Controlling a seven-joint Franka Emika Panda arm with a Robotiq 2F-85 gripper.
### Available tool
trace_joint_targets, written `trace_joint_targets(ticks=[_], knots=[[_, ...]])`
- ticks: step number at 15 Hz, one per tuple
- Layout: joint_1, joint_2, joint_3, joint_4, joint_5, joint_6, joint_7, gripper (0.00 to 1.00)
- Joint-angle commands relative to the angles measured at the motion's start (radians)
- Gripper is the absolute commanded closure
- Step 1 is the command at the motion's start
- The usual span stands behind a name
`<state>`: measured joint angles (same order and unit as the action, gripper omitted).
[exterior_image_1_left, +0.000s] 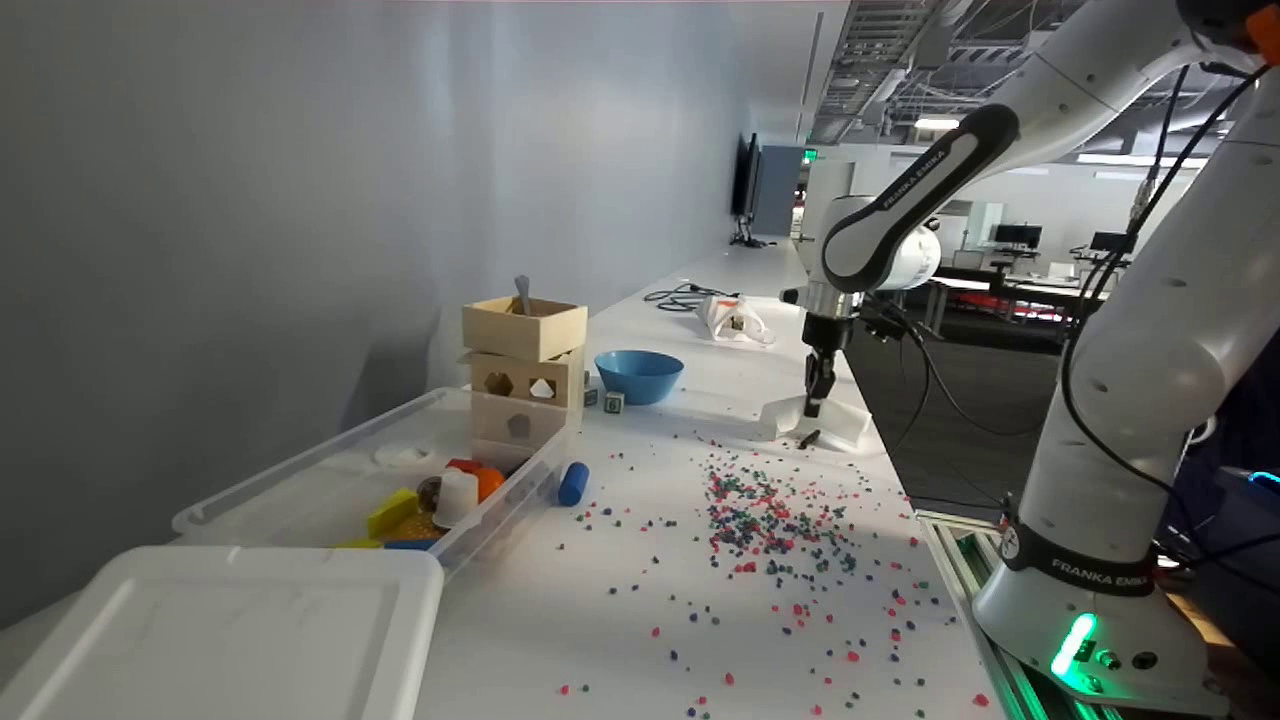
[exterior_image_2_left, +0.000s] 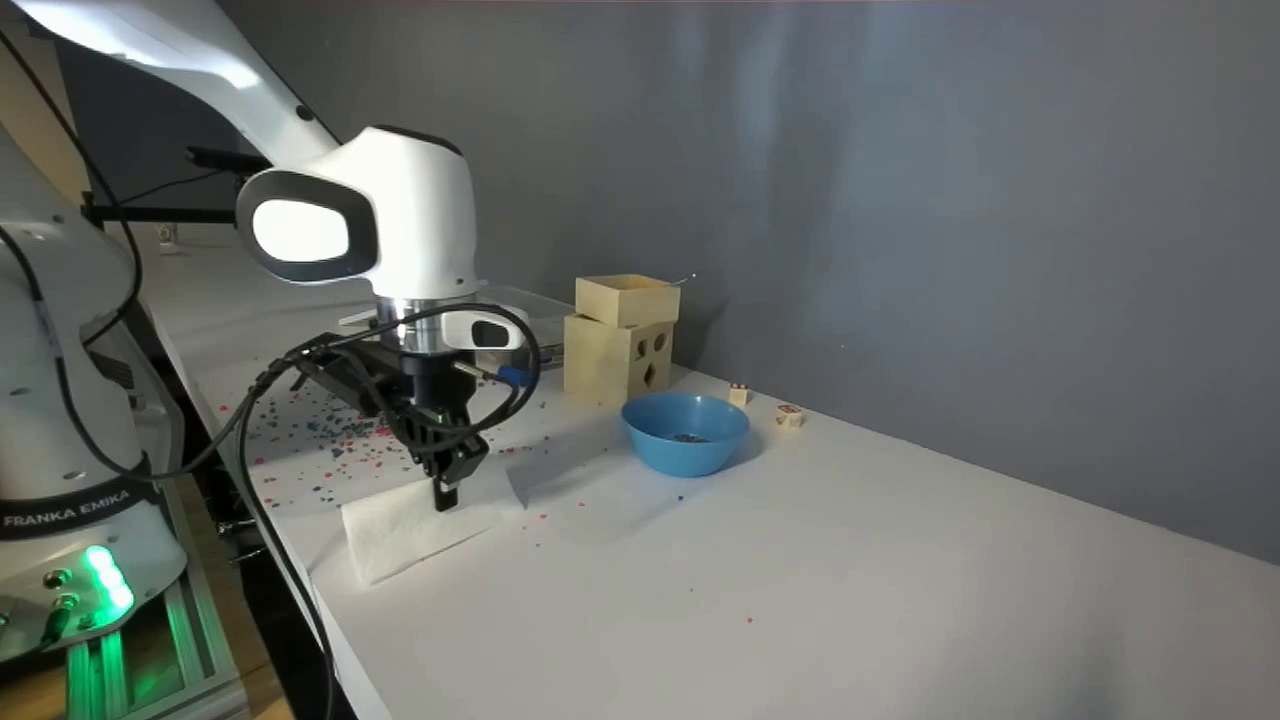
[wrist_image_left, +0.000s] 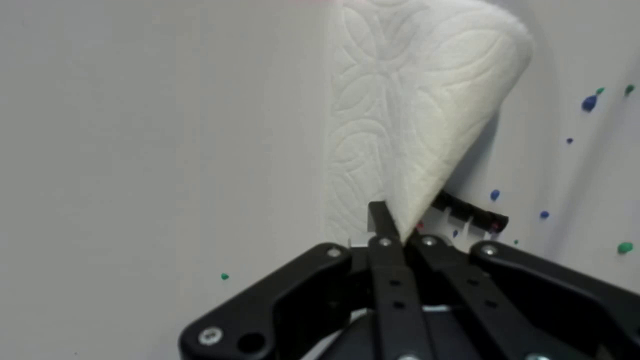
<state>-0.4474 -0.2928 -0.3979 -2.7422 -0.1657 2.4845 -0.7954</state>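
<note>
An office room (exterior_image_1_left: 1060, 200) is stretching away behind, with bare ceiling ductwork (exterior_image_1_left: 890, 50) hanging above and monitors (exterior_image_1_left: 1018, 236) standing far back. A plain grey wall (exterior_image_1_left: 250, 200) is running along a long white table (exterior_image_2_left: 850, 600). The robot arm (exterior_image_2_left: 430, 215) is bending over the table's edge. A see-through bin (exterior_image_1_left: 510, 500) is standing by the wall, with a white lid (exterior_image_1_left: 230, 630) lying next to it. Two wooden boxes (exterior_image_2_left: 603, 358) are standing stacked, and a blue bowl (exterior_image_2_left: 680, 455) is sitting near them. Close to the table's edge, a white paper towel (wrist_image_left: 440, 85) is lying partly folded under the gripper (wrist_image_left: 404, 239); the jaws are standing almost fully together, pinching the towel's folded flap. Letter blocks (exterior_image_2_left: 790, 416) are sitting near the bowl, and a short black strip (wrist_image_left: 472, 214) is resting just beside the towel. Tiny red, green and blue bits (exterior_image_1_left: 760, 510) are lying scattered across the table.
</note>
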Motion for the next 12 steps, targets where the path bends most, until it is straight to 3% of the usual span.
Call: trace_joint_targets(ticks=[1,6,12], knots=[[0.048,-0.006,0.011,0.001,0.003,0.001,0.06,1.0],[0.125,-0.005,0.072,0.0,0.015,0.001,0.228,1.0],[0.159,-0.002,0.058,0.001,0.013,-0.002,0.219,0.98]])
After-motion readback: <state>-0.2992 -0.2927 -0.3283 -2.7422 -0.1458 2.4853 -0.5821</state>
